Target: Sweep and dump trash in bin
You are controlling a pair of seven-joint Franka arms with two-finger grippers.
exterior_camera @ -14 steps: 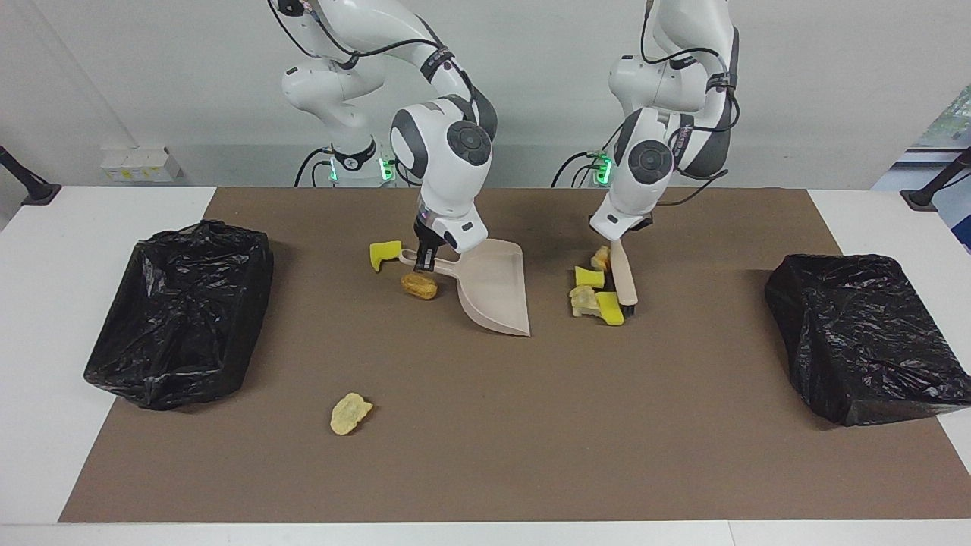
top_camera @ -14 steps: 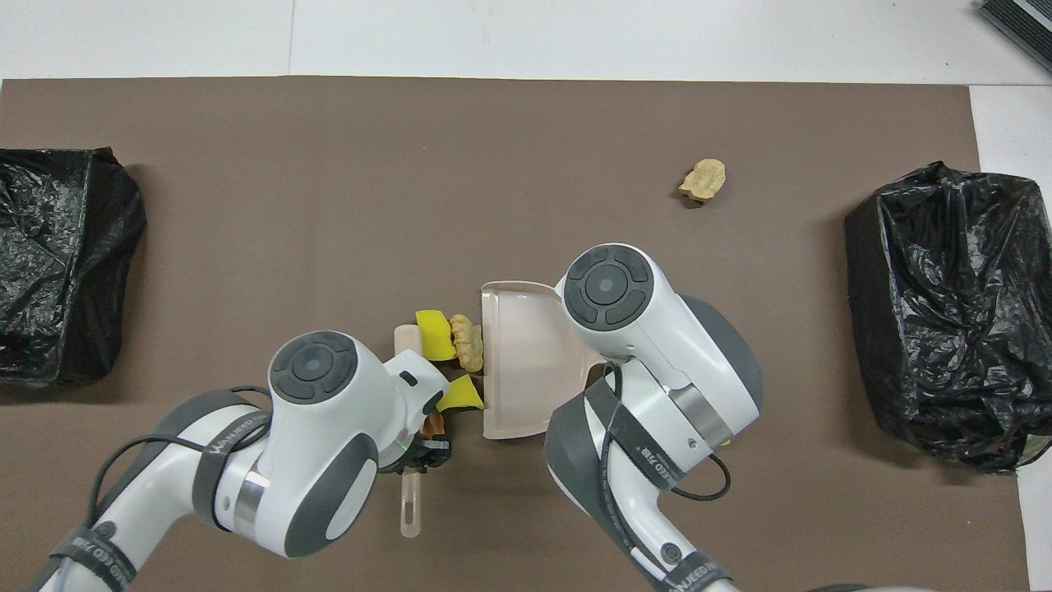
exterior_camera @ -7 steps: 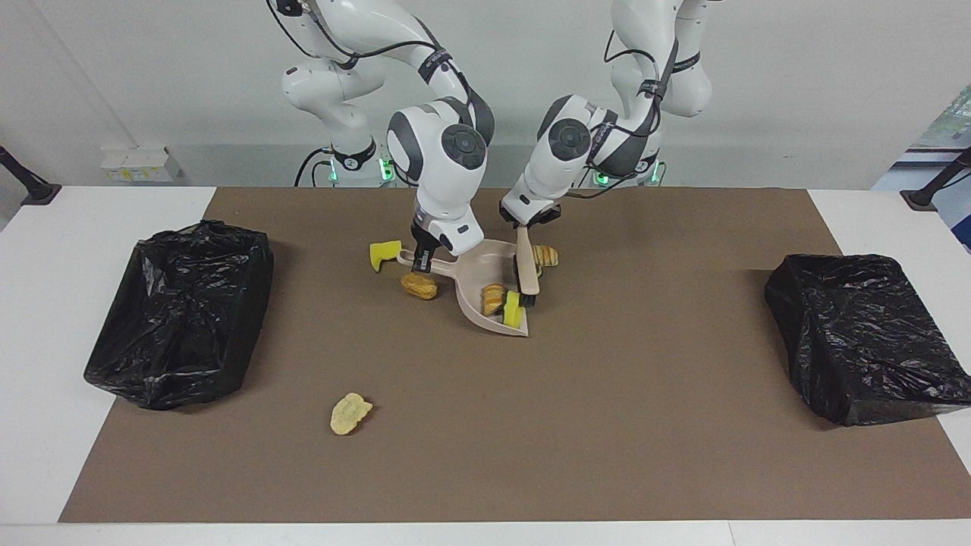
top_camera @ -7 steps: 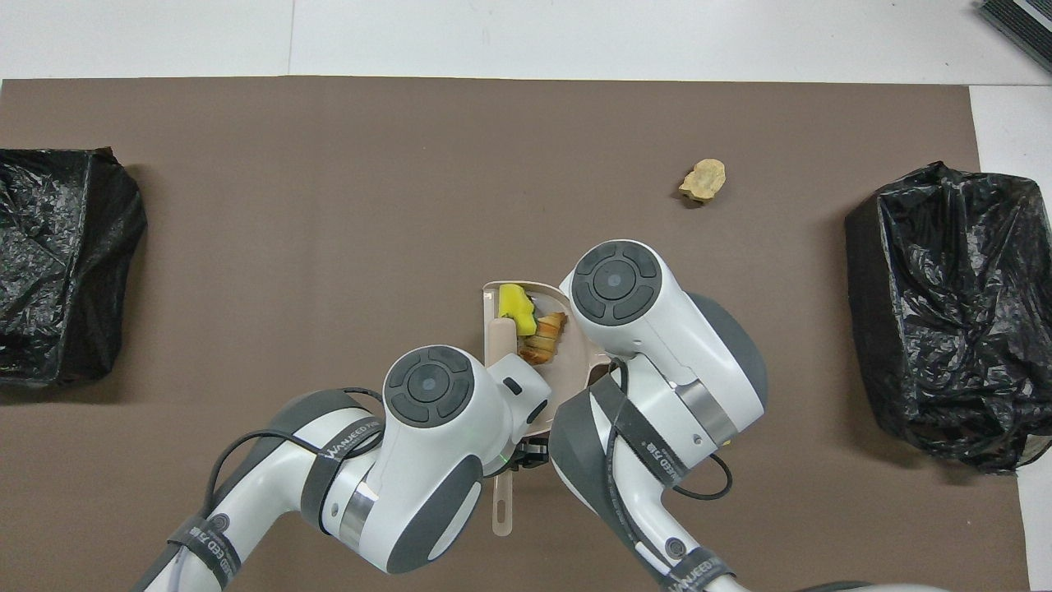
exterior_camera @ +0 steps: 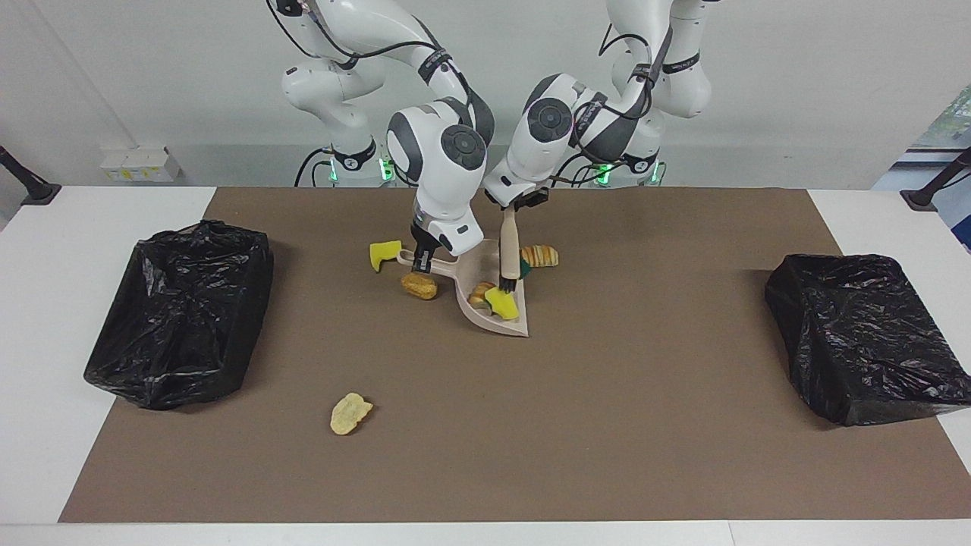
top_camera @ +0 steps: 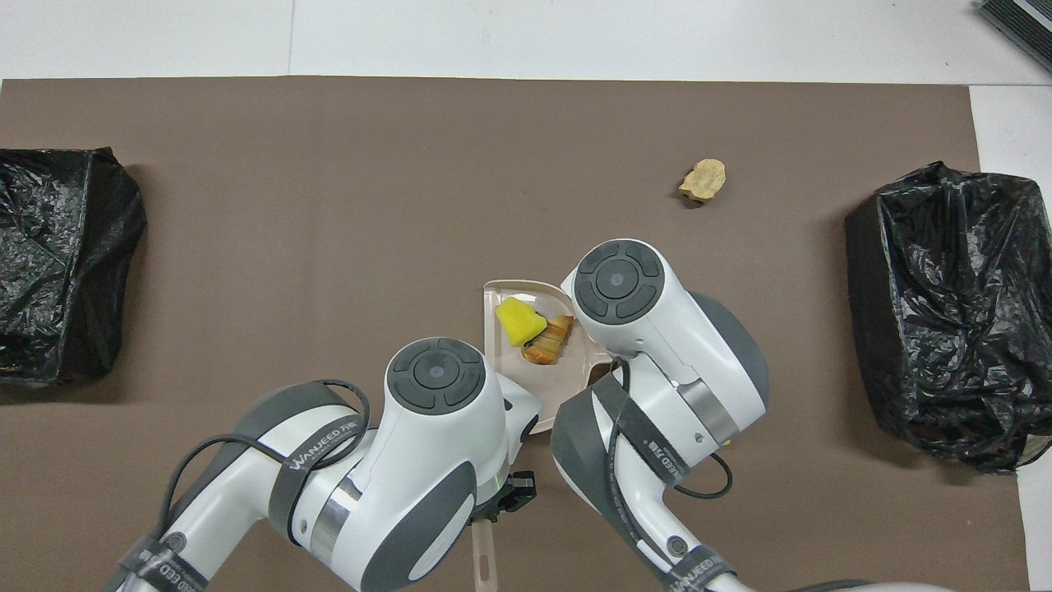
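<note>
- The right claw is clenched on the handle of the beige dustpan, which sits on the brown mat at the middle of the desk, closer to the robots' edge than to the edge away from them.
- The left claw is clenched on the handle of the beige brush; the brush is held slanting with its dark bristles lifted above the dustpan.
- In the dustpan lie a bright yellow sponge chunk and a golden-brown bread-like piece, touching each other. There may be a third scrap under them, but the brush hides that spot.
- A striped bread-like piece lies on the mat just beside the dustpan, toward the left arm's end of the desk.
- Another yellow sponge chunk and a brown bread lump lie on the mat next to the dustpan's handle, toward the right arm's end.
- One pale yellow crumbly lump lies alone on the mat, well apart from the rest, toward the desk's edge away from the robots.
- Two bins lined with black bags stand at the desk's ends: one bin at the right arm's end, the other bin at the left arm's end.
</note>
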